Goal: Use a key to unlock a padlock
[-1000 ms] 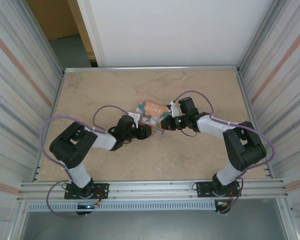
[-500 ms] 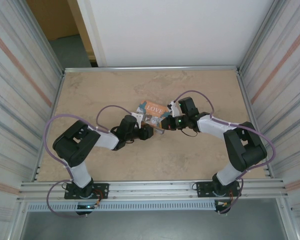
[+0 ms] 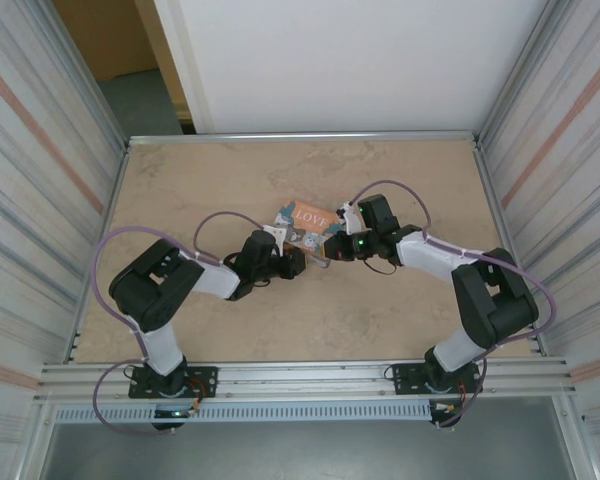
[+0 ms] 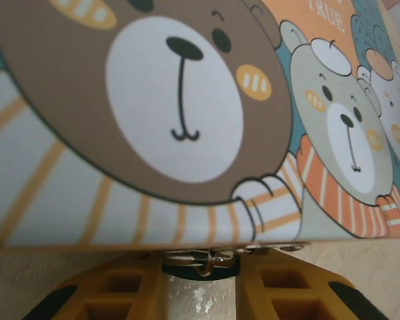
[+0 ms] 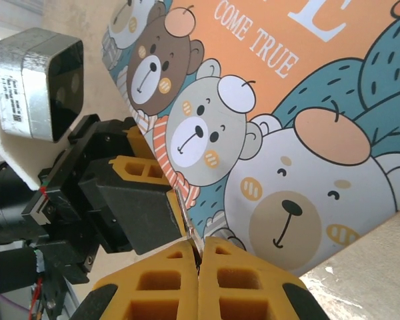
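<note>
Two yellow fingers [image 5: 243, 283] of the right gripper [image 5: 199, 257] press flat together, pinching the key [image 5: 190, 233], a thin pale sliver. The left gripper [image 4: 200, 273] stands narrowly apart around the padlock [image 4: 199, 259] under the bear-print box [image 4: 187, 120]; whether it clamps the padlock is unclear. The box lies mid-table [image 3: 230, 180].

A tan marbled table [image 3: 210, 170] lies inside an aluminium frame [image 3: 300, 135]. A ribbed grey left wall [image 3: 35, 170] and right wall [image 3: 570, 120], both orange-striped, flank it. A white panel [image 3: 360, 60] stands behind. At the far left, a brown board [image 3: 100, 35] meets grey floor [image 3: 140, 100]. The light is soft and even.
</note>
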Controlling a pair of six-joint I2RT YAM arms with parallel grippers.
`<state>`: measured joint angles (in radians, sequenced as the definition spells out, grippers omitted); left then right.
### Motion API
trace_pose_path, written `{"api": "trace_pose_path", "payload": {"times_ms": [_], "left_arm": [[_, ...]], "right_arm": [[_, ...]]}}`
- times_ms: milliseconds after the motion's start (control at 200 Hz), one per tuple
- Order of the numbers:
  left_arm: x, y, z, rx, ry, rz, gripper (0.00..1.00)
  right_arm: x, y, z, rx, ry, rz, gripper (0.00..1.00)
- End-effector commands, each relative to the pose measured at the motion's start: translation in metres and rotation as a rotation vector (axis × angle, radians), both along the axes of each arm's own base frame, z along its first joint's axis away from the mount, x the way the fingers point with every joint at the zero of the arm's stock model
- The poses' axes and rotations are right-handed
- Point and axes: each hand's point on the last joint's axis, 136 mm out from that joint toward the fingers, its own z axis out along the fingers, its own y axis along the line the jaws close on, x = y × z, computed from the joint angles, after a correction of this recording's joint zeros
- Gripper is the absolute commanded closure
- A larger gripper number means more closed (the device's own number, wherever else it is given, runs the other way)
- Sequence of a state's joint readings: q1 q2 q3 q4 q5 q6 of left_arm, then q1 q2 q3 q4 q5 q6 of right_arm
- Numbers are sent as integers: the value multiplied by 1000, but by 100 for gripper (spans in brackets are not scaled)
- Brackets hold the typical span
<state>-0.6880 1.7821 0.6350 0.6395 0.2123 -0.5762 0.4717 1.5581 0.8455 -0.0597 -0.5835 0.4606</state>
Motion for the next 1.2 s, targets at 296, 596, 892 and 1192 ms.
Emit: {"api": "trace_pose_path", "payload": {"times_ms": [296,596,892,1192], "left_arm": [[-8,-9,44,-53,68,42,78],[-23,-16,71,-101,167,34,80],[-33,-19,89,-137,255,45,84],[-40,-17,95,-193,325,88,92]], "right_arm": [[-31,-26,46,-44,-241,21,100],[-74,-38,34,-115,-396,42,100],[-91,-34,16,-180,-542,49,100],[-92,-26,9,-223,-649,10,100]]}}
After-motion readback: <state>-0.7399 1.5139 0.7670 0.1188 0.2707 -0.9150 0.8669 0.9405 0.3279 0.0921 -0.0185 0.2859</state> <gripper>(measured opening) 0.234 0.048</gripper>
